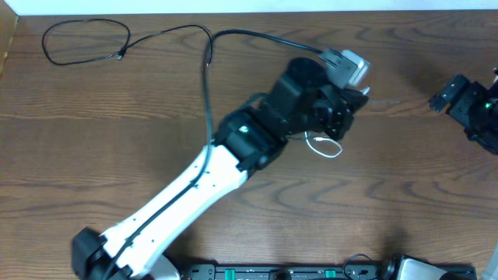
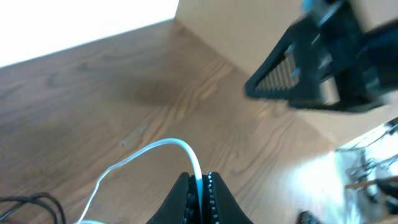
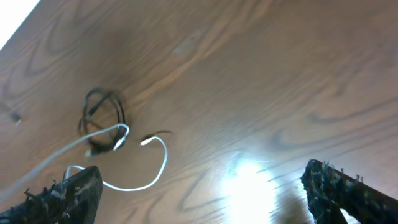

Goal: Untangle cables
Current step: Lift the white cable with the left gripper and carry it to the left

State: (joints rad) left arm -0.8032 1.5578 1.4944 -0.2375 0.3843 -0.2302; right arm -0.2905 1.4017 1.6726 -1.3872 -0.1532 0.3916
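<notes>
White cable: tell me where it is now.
The white cable is pinched in the shut left gripper; overhead it loops near the table's middle, just under that gripper.

The worktop [image 1: 405, 179] is brown wood with a strong grain running lengthwise. A thin black cord [image 1: 121, 54] lies spread out in a wide loop near its far left corner. Near the middle, a small black coil [image 3: 119, 112] rests on the wood, and a curl of white cord [image 3: 163, 155] hangs from the left gripper near it.
</notes>
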